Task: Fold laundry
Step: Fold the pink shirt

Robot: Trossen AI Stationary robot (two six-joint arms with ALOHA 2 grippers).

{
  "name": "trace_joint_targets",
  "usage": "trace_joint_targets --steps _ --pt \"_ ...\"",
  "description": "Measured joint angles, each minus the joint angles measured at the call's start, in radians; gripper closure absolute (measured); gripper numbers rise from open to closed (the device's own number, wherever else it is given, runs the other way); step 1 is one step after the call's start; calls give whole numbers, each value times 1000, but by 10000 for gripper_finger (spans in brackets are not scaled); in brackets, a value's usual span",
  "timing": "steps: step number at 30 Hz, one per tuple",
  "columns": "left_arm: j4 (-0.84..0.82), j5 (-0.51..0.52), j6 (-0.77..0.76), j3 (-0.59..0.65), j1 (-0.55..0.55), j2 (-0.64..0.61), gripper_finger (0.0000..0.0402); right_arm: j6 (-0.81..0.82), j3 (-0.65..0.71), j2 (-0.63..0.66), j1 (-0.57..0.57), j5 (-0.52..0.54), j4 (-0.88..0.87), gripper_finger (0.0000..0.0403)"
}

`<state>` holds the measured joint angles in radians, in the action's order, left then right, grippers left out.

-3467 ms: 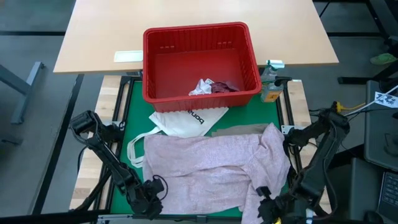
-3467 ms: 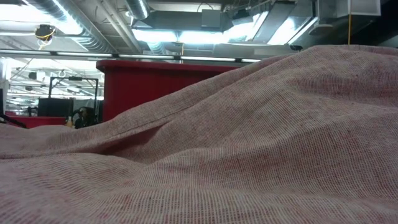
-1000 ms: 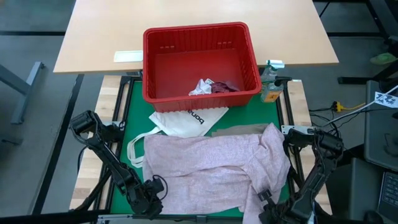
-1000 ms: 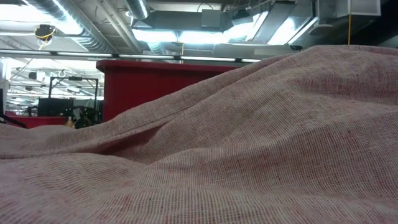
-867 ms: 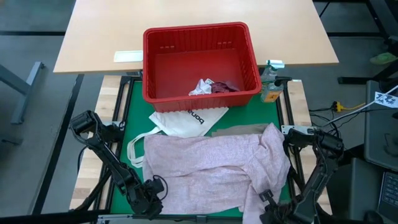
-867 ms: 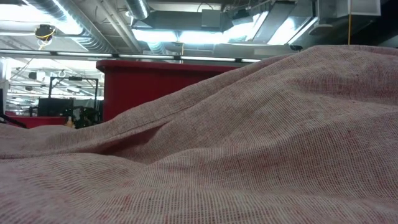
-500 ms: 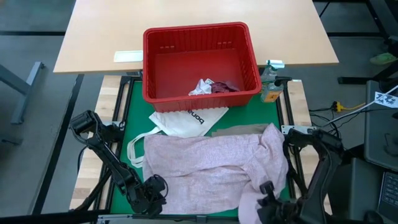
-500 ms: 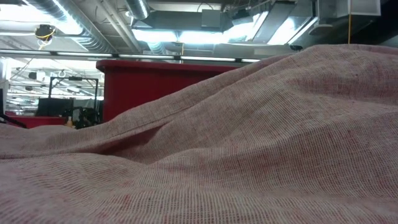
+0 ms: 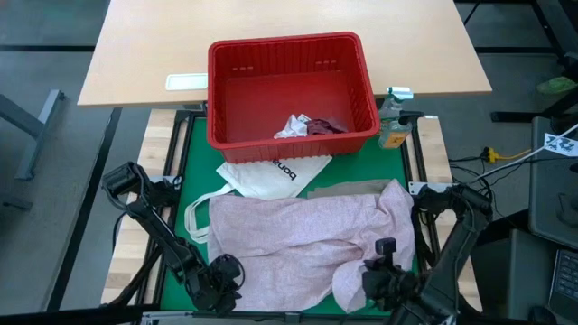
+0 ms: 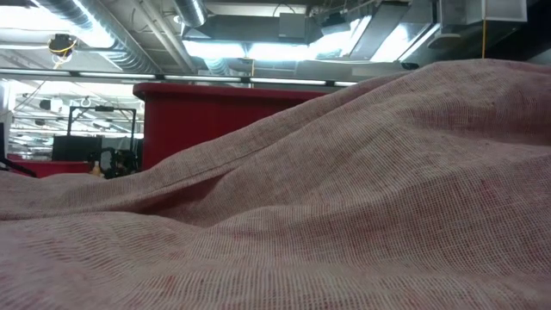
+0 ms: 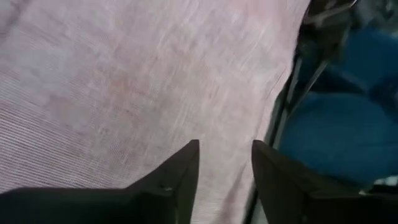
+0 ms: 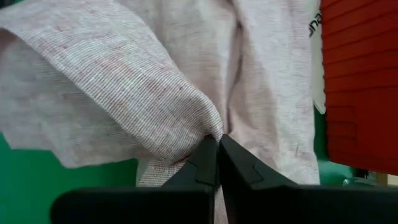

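The mottled pink garment (image 9: 298,235) lies spread on the green mat and fills the low view (image 10: 344,189). A beige-khaki piece (image 9: 348,188) peeks out from under its far edge. A small white piece (image 9: 291,126) and a maroon one (image 9: 325,126) lie in the red basket. My right gripper (image 9: 379,268) is at the garment's near-right part, shut on it. My left gripper (image 9: 221,275) is open at the garment's near-left edge, its fingers (image 11: 225,152) apart over the cloth (image 11: 124,81); whether it touches, I cannot tell. My right gripper pinches a bunched fold of the pink garment's near-right part (image 12: 208,127) between its two fingers (image 12: 217,142). The held flap is raised and turned over toward the table's left, drooping slack (image 12: 112,99), while the rest of the garment lies on the mat.
The red slotted basket (image 9: 289,86) stands at the mat's far side. A white tote bag (image 9: 271,176) with black lettering lies between basket and garment. A small bottle (image 9: 391,122) stands right of the basket. Bare green mat (image 12: 37,186) shows near the right gripper.
My right gripper, shut on the cloth, has moved from the near-right corner level toward the table's far side. The garment's near-right flap has lifted and folded over onto the garment; the remainder stayed flat. The left arm kept still.
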<state>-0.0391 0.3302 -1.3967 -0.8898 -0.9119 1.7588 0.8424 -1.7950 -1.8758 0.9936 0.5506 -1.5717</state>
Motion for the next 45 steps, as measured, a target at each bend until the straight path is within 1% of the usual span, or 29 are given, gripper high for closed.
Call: trace_joint_targets --steps 2,4,6,8,12,16,22,26,31,37,41,45 --pt "18 -31 31 0 -5 23 246 0 1 1 -19 1 0 394" --pt "65 -82 85 0 -10 47 234 -8 1 1 -37 2 0 394" --pt "112 -140 135 0 -19 64 227 -15 1 1 -54 0 0 393" --pt "131 -162 154 0 -27 72 224 -35 1 1 -67 -3 0 393" --pt "139 -165 159 0 -43 73 223 -53 2 1 -82 -15 1 393" --pt "123 -161 216 0 -59 73 223 -58 2 1 -85 -37 0 393" --pt "63 -113 351 -3 -58 72 223 -40 2 1 -84 -56 1 393" --pt "13 -30 413 -3 -58 71 223 -34 2 1 -84 -57 1 393" --pt "-57 98 447 -3 -58 71 223 -33 3 1 -85 -64 1 393" --pt "-117 142 468 -3 -57 72 224 -32 3 1 -85 -72 1 393" --pt "-150 145 468 -3 -57 72 247 -32 3 1 -85 -72 1 393" --pt "-150 167 464 -1 -57 72 300 -7 3 3 -85 -67 1 393"
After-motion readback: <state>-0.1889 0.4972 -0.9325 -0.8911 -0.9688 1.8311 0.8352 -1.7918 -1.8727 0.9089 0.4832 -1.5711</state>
